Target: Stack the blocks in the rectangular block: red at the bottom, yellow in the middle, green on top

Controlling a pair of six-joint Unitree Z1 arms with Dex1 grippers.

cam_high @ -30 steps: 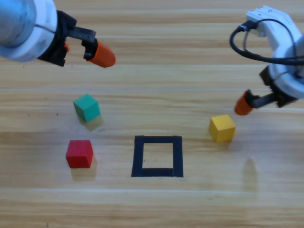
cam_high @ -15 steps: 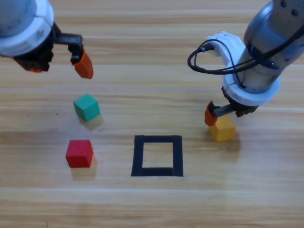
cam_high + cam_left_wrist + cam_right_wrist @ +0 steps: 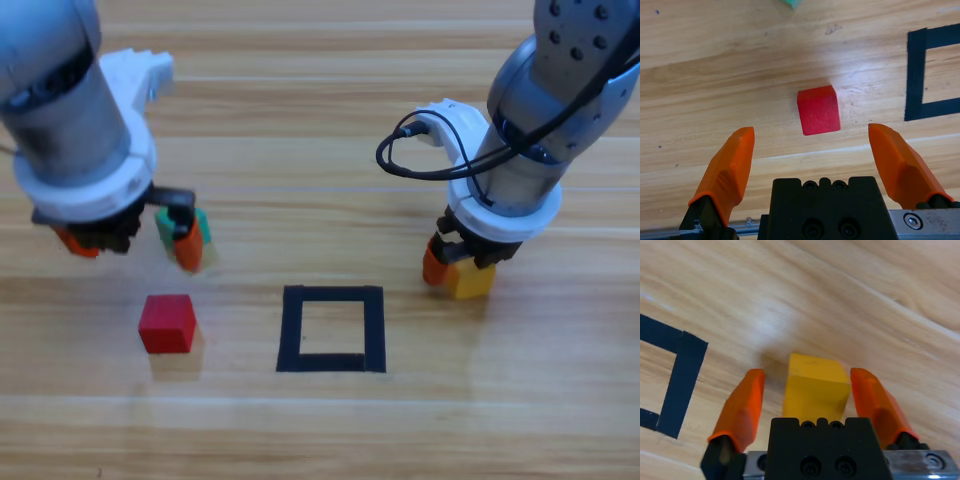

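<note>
I read the black tape rectangle (image 3: 331, 328) as landmark. Right of it and slightly farther up the table, my right gripper (image 3: 462, 268) straddles the yellow cube (image 3: 472, 280), jaws spread with a gap on each side. Left of the rectangle, my left gripper (image 3: 130, 245) hangs with jaws wide beside the green cube (image 3: 200, 226). The red cube (image 3: 166, 323) lies on the wood left of the rectangle, ahead of those jaws.

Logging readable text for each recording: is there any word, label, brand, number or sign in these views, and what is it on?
None. The red cube, yellow cube and teal-green cube have plain faces; the black tape rectangle, the table and both arms show no lettering.
</note>
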